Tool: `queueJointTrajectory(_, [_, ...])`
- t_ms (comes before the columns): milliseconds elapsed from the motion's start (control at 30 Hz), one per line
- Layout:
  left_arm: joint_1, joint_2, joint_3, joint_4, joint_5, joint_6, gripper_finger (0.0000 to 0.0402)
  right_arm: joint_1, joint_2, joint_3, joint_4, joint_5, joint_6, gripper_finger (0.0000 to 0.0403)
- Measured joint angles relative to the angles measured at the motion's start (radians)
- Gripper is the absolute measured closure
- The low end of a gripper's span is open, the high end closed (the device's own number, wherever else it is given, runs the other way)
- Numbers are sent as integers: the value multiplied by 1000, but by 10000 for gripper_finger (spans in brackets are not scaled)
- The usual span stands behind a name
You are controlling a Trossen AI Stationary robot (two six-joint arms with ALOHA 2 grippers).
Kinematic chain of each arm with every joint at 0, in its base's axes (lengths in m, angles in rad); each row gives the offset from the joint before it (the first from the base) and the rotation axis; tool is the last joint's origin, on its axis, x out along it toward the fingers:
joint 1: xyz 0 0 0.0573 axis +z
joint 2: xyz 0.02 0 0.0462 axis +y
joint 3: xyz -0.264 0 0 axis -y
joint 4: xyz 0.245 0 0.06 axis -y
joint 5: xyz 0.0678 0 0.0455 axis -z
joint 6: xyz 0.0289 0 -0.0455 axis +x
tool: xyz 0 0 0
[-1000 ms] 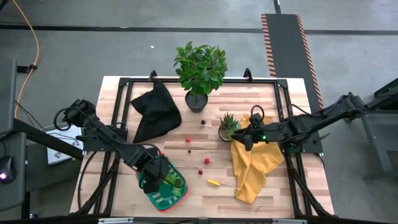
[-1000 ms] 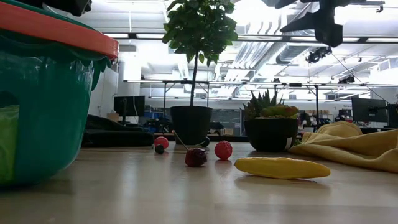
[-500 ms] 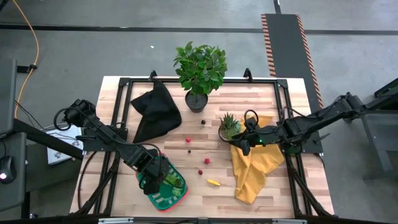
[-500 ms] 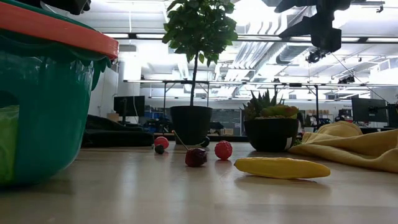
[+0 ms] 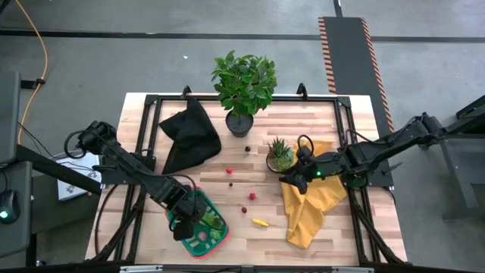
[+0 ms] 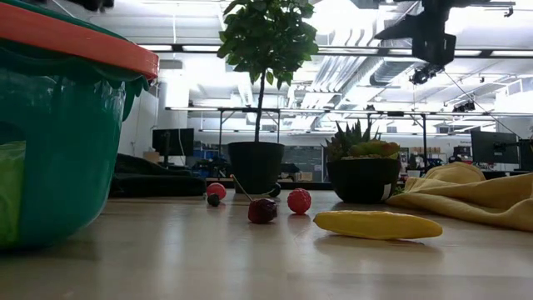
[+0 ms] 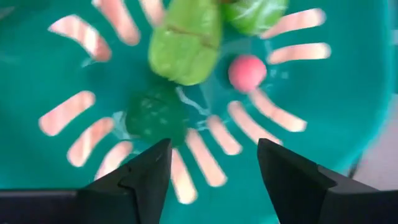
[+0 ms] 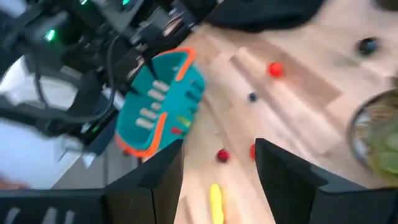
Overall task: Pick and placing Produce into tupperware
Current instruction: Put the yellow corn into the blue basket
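Wooden tabletop [image 5: 333,227]: your left jaws [image 7: 211,165] hang spread over the tupperware [image 5: 198,233] w/ nothing between them; pink ball [image 7: 247,72] and green pieces [image 7: 185,41] lie inside. Loose produce sits mid-tabletop: yellow piece [image 5: 260,223], long axis running across toward the yellow cloth [image 5: 309,201], plus red bits [image 5: 251,196]. Your right jaws [image 8: 217,163] are spread, empty, above the cloth edge. Judging by position, the yellow piece lies between both arms, approx equally near.

Two dark, slender jointed arms, black cable looping off each. The right arm [image 5: 379,155] shows a small green light, perhaps an indicator; fingers [image 7: 143,177] matte black and wedge-shaped.
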Motion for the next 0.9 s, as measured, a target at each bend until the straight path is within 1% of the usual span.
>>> queueJointTrajectory(133, [0,0,58,-18,14,0,193,0,-1,0,42,-79,-63,215])
queueJointTrajectory(233, [1,-1,123,-64,-4,-4,208,0,-2,0,70,-92,-114,215])
queueJointTrajectory(333, [13,-1,192,-135,-54,-34,226,-13,-2,0,73,-114,-158,215])
queueJointTrajectory(433, [40,-1,273,-236,-113,-67,244,-47,-2,0,67,-190,-199,215])
queueJointTrajectory(567, [87,-2,378,-334,-241,-101,266,-110,-2,0,57,-304,-249,215])
queueJointTrajectory(667, [124,-2,440,-404,-305,-105,280,-153,-1,0,25,-372,-280,215])
queueJointTrajectory(767, [158,-7,485,-474,-344,-105,291,-172,-1,16,-21,-393,-283,215])
queueJointTrajectory(900, [186,-64,492,-531,-404,-103,299,-162,28,102,-125,-374,-323,215])
